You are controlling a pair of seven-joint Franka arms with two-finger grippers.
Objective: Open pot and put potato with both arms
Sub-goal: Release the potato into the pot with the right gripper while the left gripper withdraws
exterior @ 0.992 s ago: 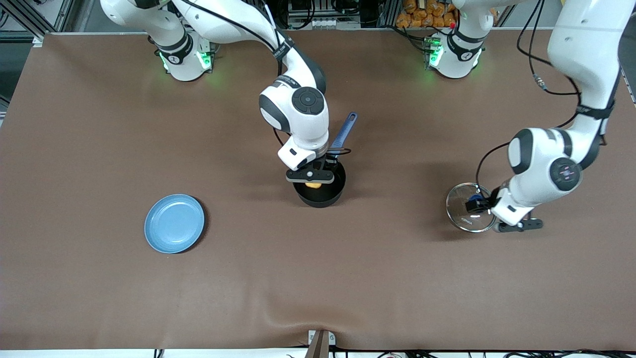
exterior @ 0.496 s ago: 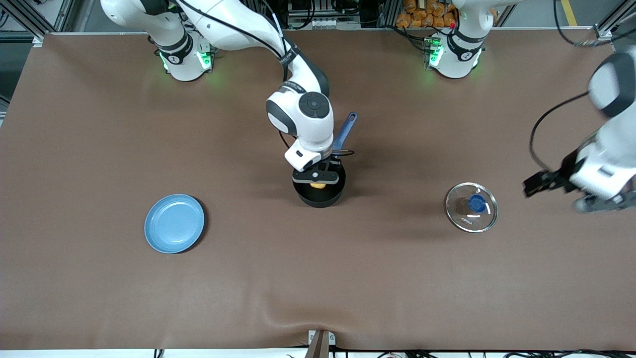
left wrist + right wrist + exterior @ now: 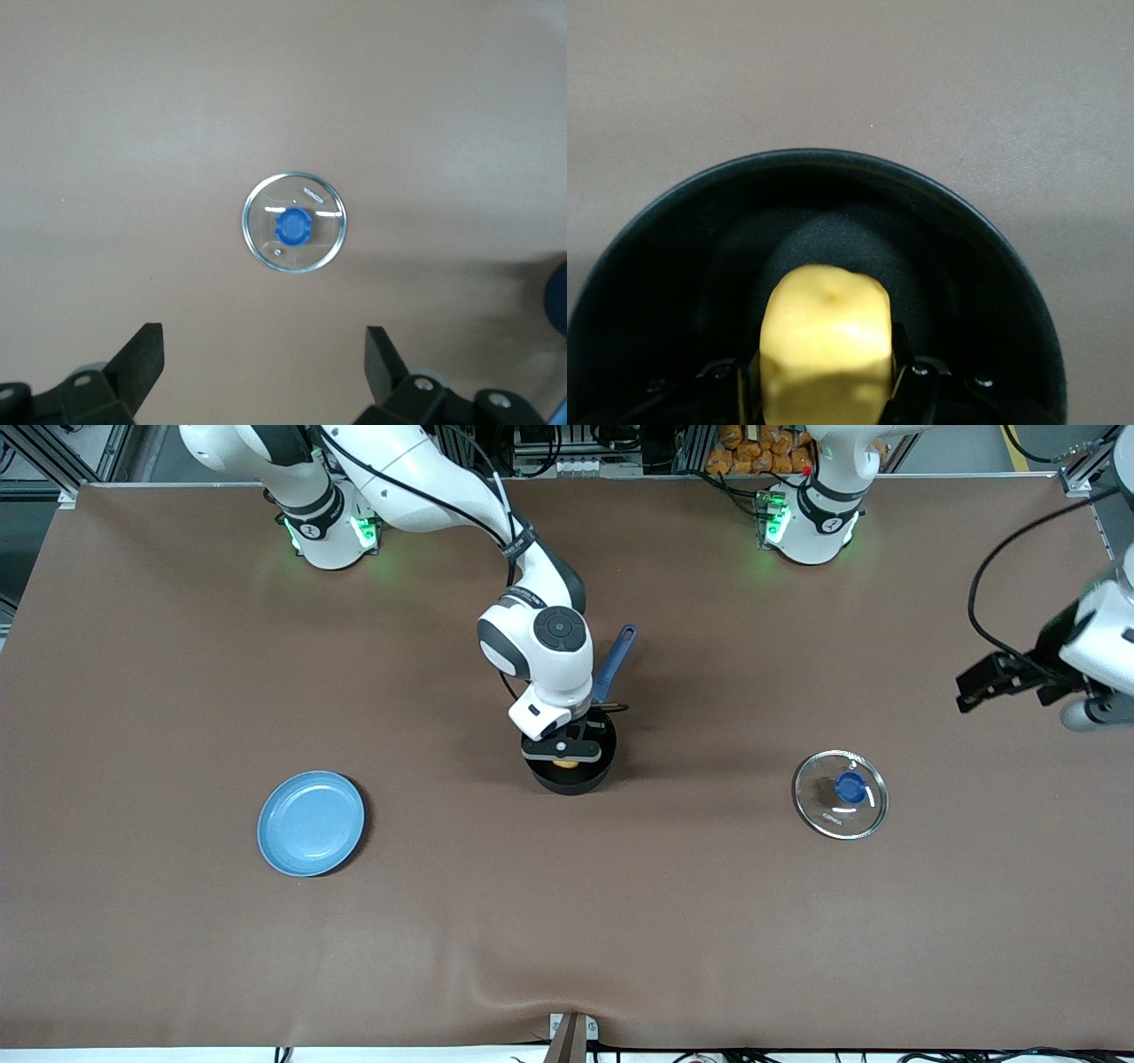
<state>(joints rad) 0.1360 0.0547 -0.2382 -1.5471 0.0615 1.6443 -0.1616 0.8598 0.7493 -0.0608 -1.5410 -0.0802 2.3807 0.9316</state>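
Pot: a small black saucepan (image 3: 571,766) stands uncovered near the middle of the table, its blue handle (image 3: 613,662) pointing toward the robots' bases.
Potato: a yellow lump (image 3: 826,343) pinched between the closed fingers of the right gripper (image 3: 565,755), hanging inside the pot's rim (image 3: 833,159) above the dark floor of the pot; whether it touches the floor cannot be told.
Right arm: reaches from its base down to the pot, its wrist covering the part of the pot toward the bases.
Lid: a clear glass disc with a blue knob (image 3: 841,794) lies flat on the table, well apart from the pot toward the left arm's end, nothing touching it.
Left gripper: (image 3: 997,680) is up in the air over bare cloth near the table edge at the left arm's end, well apart from the lid, fingers (image 3: 142,359) spread wide and empty.
Plate: a flat light-blue plate (image 3: 311,823) sits well apart from the pot toward the right arm's end, slightly nearer the front camera.
Open room: wide bare cloth lies between pot and lid, between pot and plate, and from the pot to the table's front edge.
Surface: brown cloth (image 3: 567,921) covers the whole table, with a slight ripple at the front edge nearest the front camera.
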